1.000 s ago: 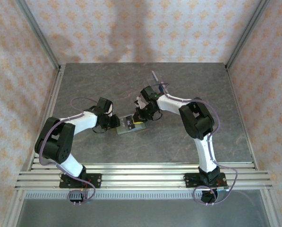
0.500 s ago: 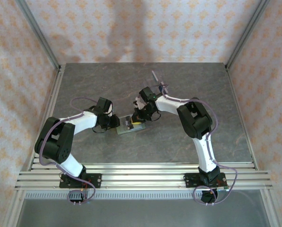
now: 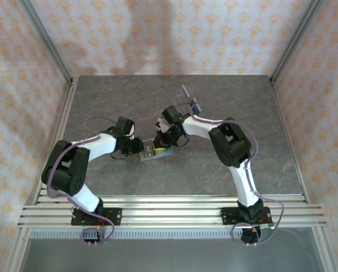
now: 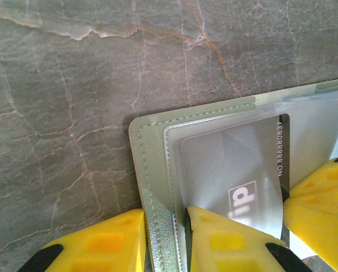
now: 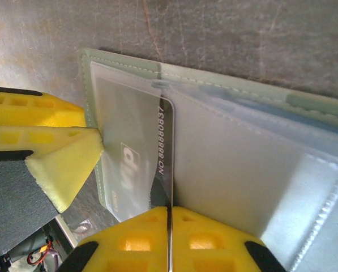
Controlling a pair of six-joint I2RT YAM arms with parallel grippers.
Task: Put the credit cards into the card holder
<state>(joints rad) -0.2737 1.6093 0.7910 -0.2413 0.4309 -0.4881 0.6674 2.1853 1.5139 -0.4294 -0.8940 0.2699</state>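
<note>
My right claw [image 5: 169, 218] is pinching a credit card [image 5: 136, 156] on edge, jaws nearly closed on it; the card is sliding almost all the way into the pocket of the card holder [image 5: 253, 113], lying flat just ahead; its long axis is running leftward toward my left claw [image 4: 166, 238], part open astride the holder's edge.

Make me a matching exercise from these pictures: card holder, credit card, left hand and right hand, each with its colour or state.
1 card holder
2 credit card
3 left hand
4 right hand

A pinches the card's edge
B sage green, lying open
C part open astride the holder's edge
D partly inside a clear pocket

Pairs: 1-B, 2-D, 3-C, 4-A
</note>
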